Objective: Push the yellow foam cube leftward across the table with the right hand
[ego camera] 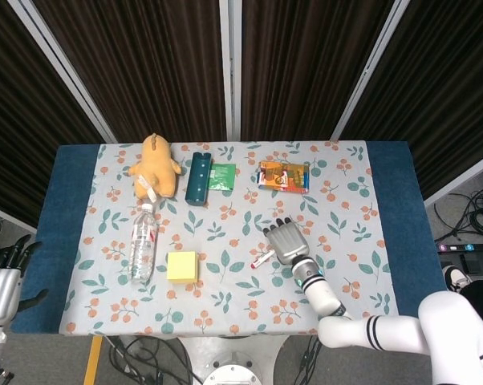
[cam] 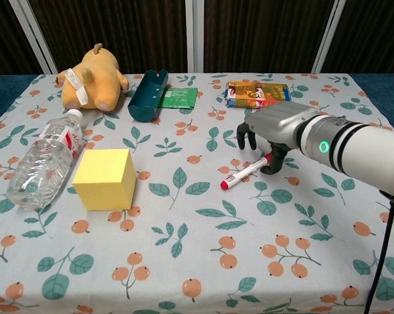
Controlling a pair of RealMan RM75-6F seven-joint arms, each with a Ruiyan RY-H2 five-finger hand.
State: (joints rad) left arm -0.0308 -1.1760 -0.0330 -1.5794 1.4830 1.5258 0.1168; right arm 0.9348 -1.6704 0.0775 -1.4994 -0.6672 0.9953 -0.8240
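On the floral tablecloth (cam: 184,261) – dark curtains (ego camera: 145,64) behind – right hand (cam: 275,134) is open over a red-capped marker (cam: 244,173).

Open cloth btwn right hand (cam: 275,134) & yellow cube (cam: 104,178), bottle (cam: 40,160) just off cube's left side

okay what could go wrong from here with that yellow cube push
1. The right hand is open over a red-tipped marker and sits well right of the yellow foam cube; a push with the thin marker tip could twist the cube instead of sliding it.
2. The water bottle lies just left of the cube, so more leftward pushing would likely shove or roll it.
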